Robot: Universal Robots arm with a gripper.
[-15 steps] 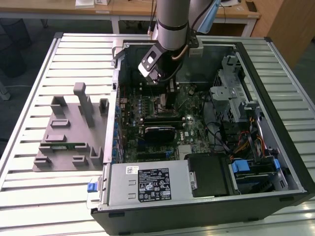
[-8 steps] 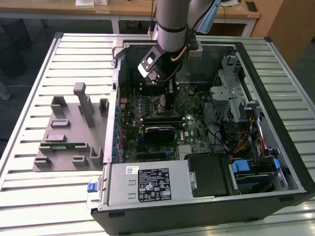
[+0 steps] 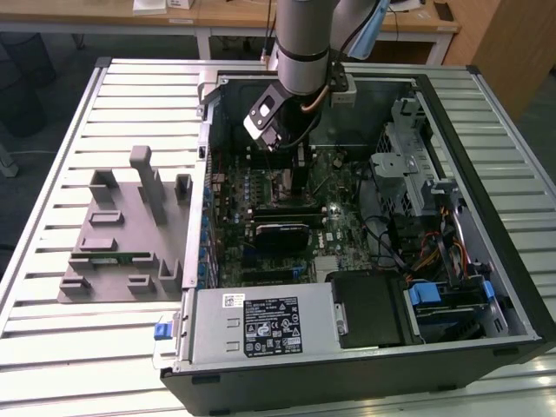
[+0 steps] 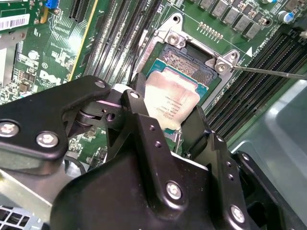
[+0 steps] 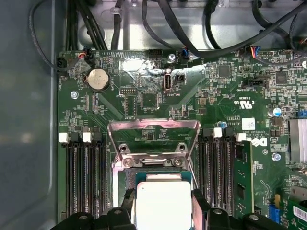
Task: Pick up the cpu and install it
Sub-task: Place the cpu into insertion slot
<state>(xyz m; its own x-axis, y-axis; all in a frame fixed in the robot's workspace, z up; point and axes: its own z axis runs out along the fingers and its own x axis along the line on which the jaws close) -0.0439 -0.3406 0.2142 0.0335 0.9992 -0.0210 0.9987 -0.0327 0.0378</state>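
Silver-topped cpu (image 4: pixel 172 98) is pinched between the two black fingers (image 4: pixel 144 122) of the gripper (image 4: pixel 168 115). The fingers are closed narrow onto opposite edges of the chip, with nothing else in the grip. An edge hold looks deliberate: it keeps the pads off the flat lid and off the underside.

The chip hangs right over the socket (image 4: pixel 188 64) on the green motherboard (image 5: pixel 153 96). It covers part of the socket, and the contact field is bare past one chip edge. It looks slightly offset or tilted, so probably not seated. Can't tell if it is touching the socket.

The metal load plate (image 5: pixel 153 132) is flipped up off the socket, and the thin lever (image 4: pixel 268 72) is swung out to the side, so the opening is free for the chip. Black memory slots (image 5: pixel 86 177) run on both sides of the socket, close to the fingers. There is little room there, which likely explains the straight-down approach.

In the upper centre of the exterior view, the arm (image 3: pixel 304 35) reaches down into the open computer case (image 3: pixel 347 382). A grey parts fixture (image 3: pixel 122 234) sits on the slatted table (image 3: pixel 130 113) at the exterior view's left, well apart from the gripper.
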